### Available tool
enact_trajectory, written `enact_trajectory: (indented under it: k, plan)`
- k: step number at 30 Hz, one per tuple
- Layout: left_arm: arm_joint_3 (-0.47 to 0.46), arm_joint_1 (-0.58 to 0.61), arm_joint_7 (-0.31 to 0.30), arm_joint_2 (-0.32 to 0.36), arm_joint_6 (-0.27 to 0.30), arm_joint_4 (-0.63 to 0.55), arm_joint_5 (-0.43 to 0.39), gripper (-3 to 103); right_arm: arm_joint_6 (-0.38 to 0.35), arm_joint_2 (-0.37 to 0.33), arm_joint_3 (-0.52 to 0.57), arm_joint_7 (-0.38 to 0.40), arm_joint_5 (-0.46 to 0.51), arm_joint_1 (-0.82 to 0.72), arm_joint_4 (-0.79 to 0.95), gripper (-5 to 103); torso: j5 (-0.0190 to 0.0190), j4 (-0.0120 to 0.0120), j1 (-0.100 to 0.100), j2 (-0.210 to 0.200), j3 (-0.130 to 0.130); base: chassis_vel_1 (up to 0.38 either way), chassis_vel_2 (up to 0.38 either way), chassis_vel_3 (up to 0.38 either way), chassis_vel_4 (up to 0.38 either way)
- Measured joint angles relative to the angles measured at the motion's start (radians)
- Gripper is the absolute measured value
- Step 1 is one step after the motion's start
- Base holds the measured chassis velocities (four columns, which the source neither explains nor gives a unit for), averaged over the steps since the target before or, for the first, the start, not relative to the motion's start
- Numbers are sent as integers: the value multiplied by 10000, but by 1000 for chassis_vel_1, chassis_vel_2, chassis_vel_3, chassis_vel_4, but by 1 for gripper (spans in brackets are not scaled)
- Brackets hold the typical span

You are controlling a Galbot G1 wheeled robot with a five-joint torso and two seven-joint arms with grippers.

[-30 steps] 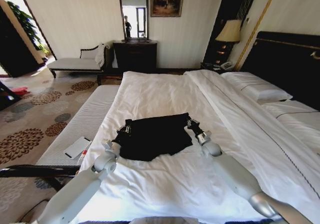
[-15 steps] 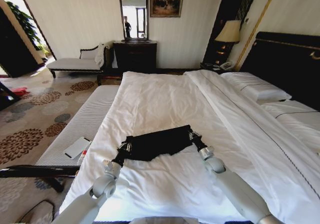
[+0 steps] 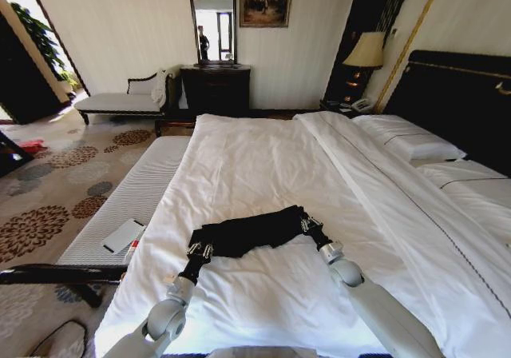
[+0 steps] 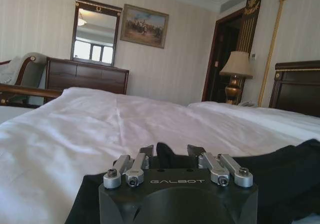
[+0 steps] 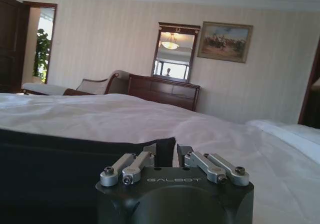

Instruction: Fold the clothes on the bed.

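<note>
T-shirt (image 3: 247, 232): black strip, lower centre, on the bed (image 3: 263, 158).
Left tool (image 3: 198, 250): opening at its left end.
Right tool (image 3: 310, 224): opening at its right end.

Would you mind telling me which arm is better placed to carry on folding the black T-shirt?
Neither clearly; likely both together. The left end effector is opening on the black T-shirt at its left end, the right end effector at its right end, with the fabric spanning between them on the bed.

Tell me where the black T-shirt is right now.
In the head view, the black soft-fabric T-shirt lies bunched on the white bed, near its foot, between the left gripper and right gripper.
</note>
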Motion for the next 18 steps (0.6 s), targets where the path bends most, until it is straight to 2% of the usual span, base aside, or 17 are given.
enact_trajectory:
  k: [2, 5, 6, 7, 8, 9, 10, 11, 12, 14, 15, 16, 18]
  plan:
    - [-46, 29, -8, -8, 1, -79, 34, 44, -192, -54, 118, 47, 182, -97, 167, 25, 0, 0, -1, 0, -1, 0, 0, 0, 0]
    - [-361, 154, -153, -35, -56, -296, 490, 60, -942, -246, 593, 207, 860, -471, 806, 41, 1, 0, 0, 0, -1, 0, 0, 0, 0]
    - [-510, 204, -181, -50, -91, -332, 754, 66, -1212, -316, 751, 215, 1186, -604, 1061, 41, 0, -1, 0, 0, 0, 0, 0, 0, 0]
    - [-510, 204, -181, -50, -91, -332, 754, 66, -1212, -316, 751, 215, 1186, -604, 1061, 41, 0, -1, 0, 0, 0, 0, 0, 0, 0]
    - [-741, 282, -210, -64, -100, -370, 1125, 66, -1628, -428, 974, 202, 1680, -783, 1411, 47, 1, -1, 0, 0, 0, 0, 0, 0, 0]
    - [-1012, 404, -234, -82, -85, -412, 1516, 71, -2243, -591, 1247, 97, 2418, -972, 1833, 52, 1, -2, 0, 0, 0, 0, 0, 0, 0]
    - [-1314, 581, -291, -94, -14, -441, 1827, 82, -2906, -793, 1511, -111, 3241, -1107, 2211, 57, 0, -2, 0, 0, -1, 0, 0, 0, 0]
    - [-1493, 689, -337, -106, 30, -470, 1925, 82, -3397, -947, 1667, -326, 3828, -1151, 2432, 63, -2, -2, -1, 0, -1, 0, 0, 0, 0]
    - [-1493, 689, -337, -106, 30, -470, 1925, 82, -3397, -947, 1667, -326, 3828, -1151, 2432, 63, -2, -2, -1, 0, -1, 0, 0, 0, 0]
    - [-1979, 1043, -416, -159, 117, -595, 1970, 92, -4392, -1341, 1934, -895, 5158, -1088, 2712, 74, -1, 0, -1, 1, -1, 0, 0, 0, 0]
    - [-1979, 1043, -416, -159, 117, -595, 1970, 92, -4392, -1341, 1934, -895, 5158, -1088, 2712, 74, -1, 0, -1, 1, -1, 0, 0, 0, 0]
    - [-2249, 1255, -427, -212, 153, -689, 1980, 97, -4874, -1553, 2007, -1121, 5763, -917, 2732, 79, -1, 0, -1, 0, 0, 0, 0, 0, 0]
    - [-2763, 1664, -438, -356, 217, -933, 1997, 100, -5557, -1966, 2006, -1412, 6822, -492, 2590, 90, -1, 4, 0, 0, 0, 0, 0, 0, 0]
